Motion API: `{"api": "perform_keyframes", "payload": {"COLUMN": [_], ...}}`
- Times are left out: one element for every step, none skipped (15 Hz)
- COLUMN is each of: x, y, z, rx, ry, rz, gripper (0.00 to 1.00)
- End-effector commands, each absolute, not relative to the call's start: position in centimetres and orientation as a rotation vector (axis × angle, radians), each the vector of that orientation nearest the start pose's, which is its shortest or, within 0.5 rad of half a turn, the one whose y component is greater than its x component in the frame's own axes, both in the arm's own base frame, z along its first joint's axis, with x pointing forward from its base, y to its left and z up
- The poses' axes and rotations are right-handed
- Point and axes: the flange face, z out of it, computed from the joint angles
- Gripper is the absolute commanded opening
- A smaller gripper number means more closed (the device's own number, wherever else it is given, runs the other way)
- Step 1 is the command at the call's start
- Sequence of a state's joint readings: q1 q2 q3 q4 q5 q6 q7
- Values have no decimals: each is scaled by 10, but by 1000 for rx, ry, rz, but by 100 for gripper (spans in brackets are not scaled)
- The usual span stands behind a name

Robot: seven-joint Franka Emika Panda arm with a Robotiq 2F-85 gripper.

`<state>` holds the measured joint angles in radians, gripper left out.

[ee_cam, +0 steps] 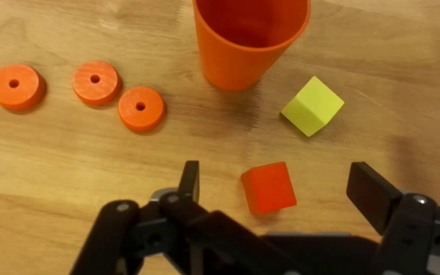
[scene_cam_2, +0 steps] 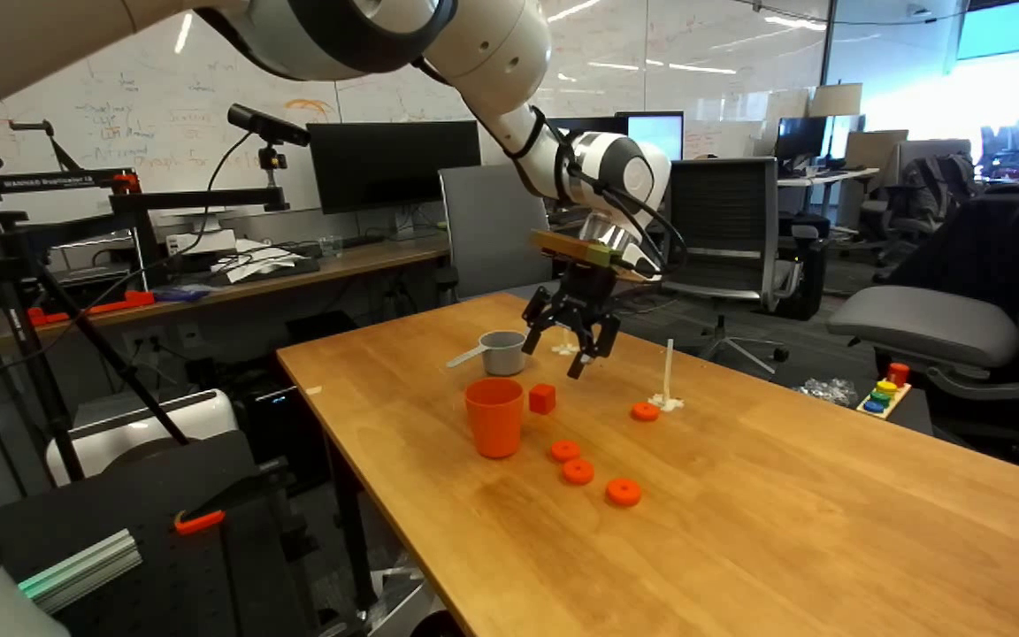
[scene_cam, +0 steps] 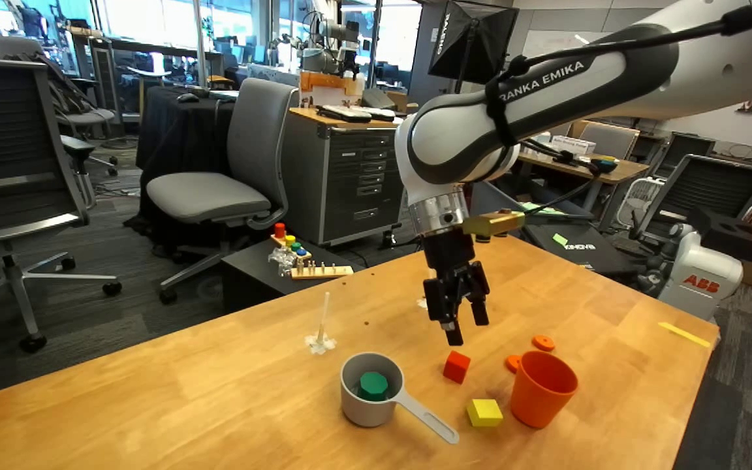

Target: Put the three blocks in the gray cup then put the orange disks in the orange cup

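1. Orange cup: upright on worktop, plain, tapered, wider @ rim.
2. Red blk: sm. cube, crisp edges, nr orange cup.
3. Yellow-green blk: cube too, just beside orange cup.
4. Gray cup: short, round, straight-handled, apart from orange cup; green blk inside, faceted top showing.
5. Orange disks: flat, round; 4 in an exterior view, 3 nr orange cup w/ ctr holes, 1 farther off.
6. Jaws: spread wide, hanging above worktop on red blk's side of orange cup.
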<state>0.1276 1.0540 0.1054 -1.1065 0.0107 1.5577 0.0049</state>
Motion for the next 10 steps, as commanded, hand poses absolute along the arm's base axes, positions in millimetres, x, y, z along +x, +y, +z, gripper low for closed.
{"api": "perform_keyframes", "payload": {"x": [670,670,669,669,668,668,669,669,670,671], "y": [147,148,148,148,148,148,148,148,149,150], "z": [136,134,131,129,126,124,122,120,118,115], "rx": [-2979,-2984,-2990,-2994,-2998,-3004,-3010,-3015,-3018,-3020], "ry": [-369,-379,-392,-400,-411,-427,-445,-461,-478,-491], "rz": [990,994,998,1005,1012,1009,1005,1001,993,988], "gripper": [100,100,100,100,100,100,100,100,100,100]}}
